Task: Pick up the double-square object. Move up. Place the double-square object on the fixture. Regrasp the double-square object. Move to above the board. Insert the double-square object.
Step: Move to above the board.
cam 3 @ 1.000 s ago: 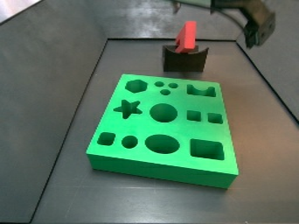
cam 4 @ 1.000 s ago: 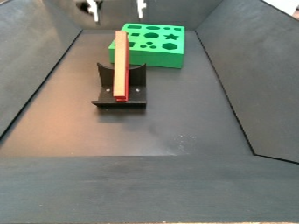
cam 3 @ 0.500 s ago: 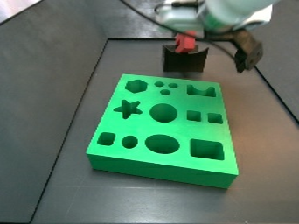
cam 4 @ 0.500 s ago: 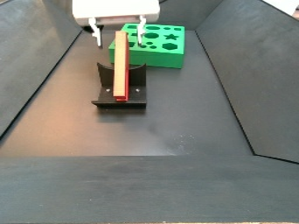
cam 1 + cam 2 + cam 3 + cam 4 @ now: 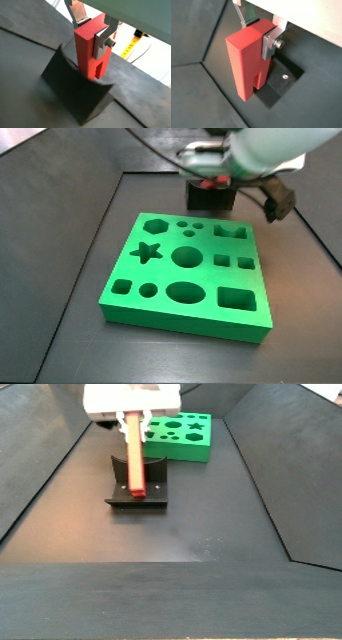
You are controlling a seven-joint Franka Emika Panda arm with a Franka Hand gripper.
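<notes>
The red double-square object (image 5: 135, 459) leans at a slant on the dark fixture (image 5: 138, 494), notch end down. It shows in both wrist views (image 5: 88, 55) (image 5: 243, 62) with the fixture (image 5: 75, 92) (image 5: 279, 82) under it. My gripper (image 5: 91, 34) (image 5: 258, 36) is at the piece's top end, with one silver finger on each side face, shut on it. In a side view the gripper (image 5: 134, 420) is directly above the fixture. In a side view the arm (image 5: 234, 153) hides most of the piece above the fixture (image 5: 210, 197). The green board (image 5: 187, 268) (image 5: 183, 436) lies apart from the fixture.
Dark sloping walls (image 5: 40, 474) enclose the floor on both sides. A yellow tape strip (image 5: 132, 44) lies beyond the floor's edge in a wrist view. The board's cut-outs hold nothing.
The gripper has come down from above onto the top of the slanted red piece, and its fingers have drawn in from wide apart to the piece's sides. The piece has shifted slightly; the fixture has not moved.
</notes>
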